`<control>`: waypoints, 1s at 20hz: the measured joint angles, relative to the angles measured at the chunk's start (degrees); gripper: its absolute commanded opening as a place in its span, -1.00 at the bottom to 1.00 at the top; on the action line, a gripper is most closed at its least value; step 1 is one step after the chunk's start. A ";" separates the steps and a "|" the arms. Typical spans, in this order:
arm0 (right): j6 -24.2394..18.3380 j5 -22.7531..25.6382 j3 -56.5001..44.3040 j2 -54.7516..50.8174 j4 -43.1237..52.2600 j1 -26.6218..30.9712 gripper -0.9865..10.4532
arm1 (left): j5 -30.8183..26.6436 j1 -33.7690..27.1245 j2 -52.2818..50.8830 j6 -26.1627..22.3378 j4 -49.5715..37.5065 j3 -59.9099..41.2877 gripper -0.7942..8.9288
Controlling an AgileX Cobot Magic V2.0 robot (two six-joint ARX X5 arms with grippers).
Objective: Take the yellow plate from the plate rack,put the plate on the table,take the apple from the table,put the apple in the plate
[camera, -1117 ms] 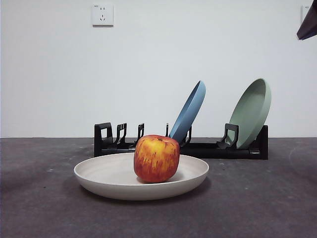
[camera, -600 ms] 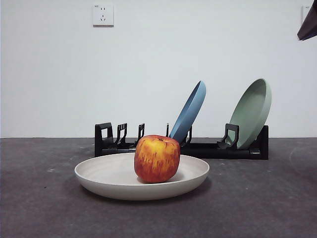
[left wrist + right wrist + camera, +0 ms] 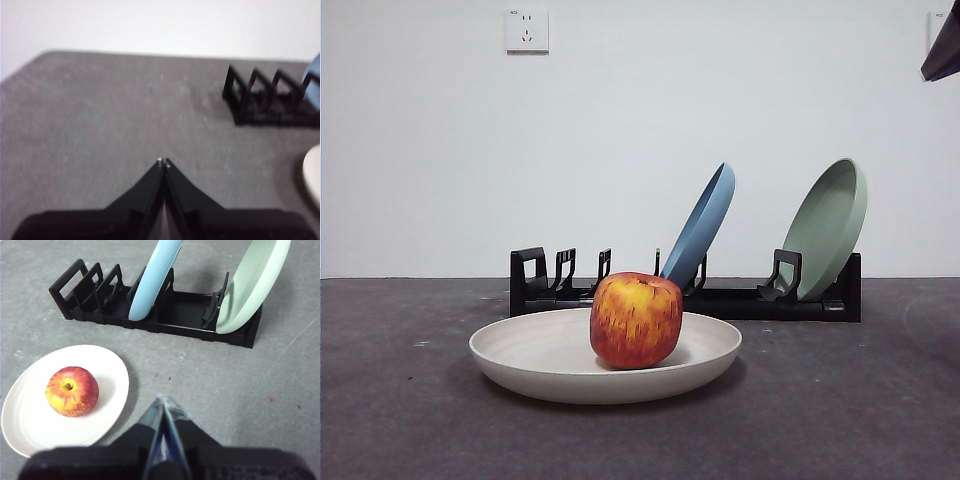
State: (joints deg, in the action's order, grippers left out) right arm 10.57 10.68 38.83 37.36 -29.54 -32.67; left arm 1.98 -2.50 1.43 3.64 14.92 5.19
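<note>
The cream yellow plate lies flat on the dark grey table in front of the black plate rack. The red and yellow apple sits upright in the plate, right of its middle. The right wrist view shows the apple in the plate too. My right gripper is shut and empty, raised above the table to the right of the plate. My left gripper is shut and empty over bare table, left of the rack's end. The plate's edge shows at the side.
A blue plate leans in the middle of the rack and a sage-green plate stands at its right end. A black arm tip shows at the top right corner. A white wall with a socket stands behind.
</note>
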 measured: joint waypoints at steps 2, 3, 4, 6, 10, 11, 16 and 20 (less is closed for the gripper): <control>0.00 0.00 0.00 0.00 0.00 0.00 -0.86 | 0.07 0.00 -0.02 -0.02 0.02 -2.34 -0.84; 0.00 0.00 0.00 0.00 0.00 0.00 -0.86 | 0.13 -0.02 -0.02 -0.07 -0.33 -2.73 -0.84; 0.00 0.00 0.00 0.00 0.00 0.00 -0.86 | 0.11 0.00 -0.09 -0.07 -0.68 -2.86 -0.84; 0.00 0.00 0.00 0.00 0.00 0.00 -0.86 | -0.04 -0.02 -0.55 -0.24 -1.01 -2.95 -0.84; 0.02 0.00 0.00 0.00 0.00 0.00 -0.86 | -0.20 -0.02 -1.16 -1.01 -3.87 -4.00 -0.84; 0.00 0.00 0.00 0.00 0.00 0.00 -0.86 | -0.26 -0.02 -1.16 -1.09 -3.91 -4.02 -0.84; 0.00 0.00 0.00 0.00 0.00 0.00 -0.86 | -0.26 -0.02 -1.16 -1.09 -3.93 -4.02 -0.84; 0.00 0.00 0.00 0.00 0.00 0.00 -0.86 | -0.26 -0.02 -1.16 -1.09 -3.93 -4.02 -0.84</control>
State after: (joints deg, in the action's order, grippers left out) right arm 10.57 10.68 38.83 37.36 -29.54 -32.67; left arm 1.72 -2.52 0.27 2.55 10.98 1.17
